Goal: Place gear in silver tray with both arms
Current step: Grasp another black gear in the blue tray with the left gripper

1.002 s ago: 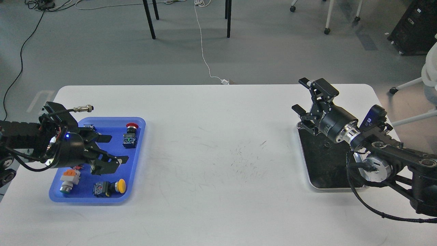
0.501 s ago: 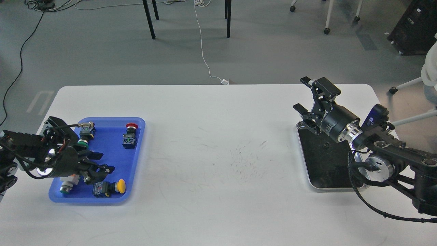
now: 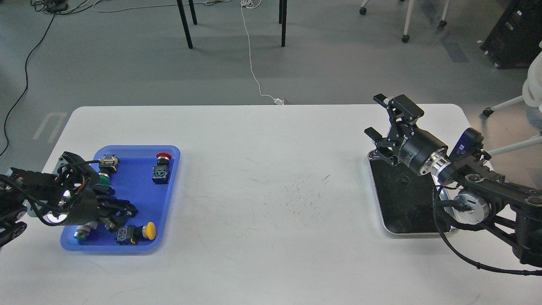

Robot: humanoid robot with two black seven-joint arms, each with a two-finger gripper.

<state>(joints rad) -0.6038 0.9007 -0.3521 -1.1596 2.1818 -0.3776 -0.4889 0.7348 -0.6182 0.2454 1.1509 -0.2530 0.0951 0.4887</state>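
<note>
The silver tray (image 3: 383, 220) lies at the table's right, with a dark reflective bottom. A tiny dark speck (image 3: 405, 179) lies on its bottom; it is too small to tell whether it is a gear. No gear shows clearly elsewhere. My right gripper (image 3: 377, 116) is open and empty, raised above the tray's far left corner. My left gripper (image 3: 123, 214) is low inside the blue tray (image 3: 169, 186), among the push-buttons. Its dark fingers lie close together, and what is between them is hidden.
The blue tray holds a red-capped button (image 3: 163, 157), a yellow-capped button (image 3: 148, 231), a green-capped one (image 3: 101, 180), a metal connector (image 3: 108, 161) and a white button (image 3: 82, 231) partly under my left wrist. Chair and table legs stand on the floor beyond the table's far edge.
My left gripper has dropped from above the blue tray down into its near left part and drawn back to the left, its fingers looking closer together. My right gripper has barely moved.
</note>
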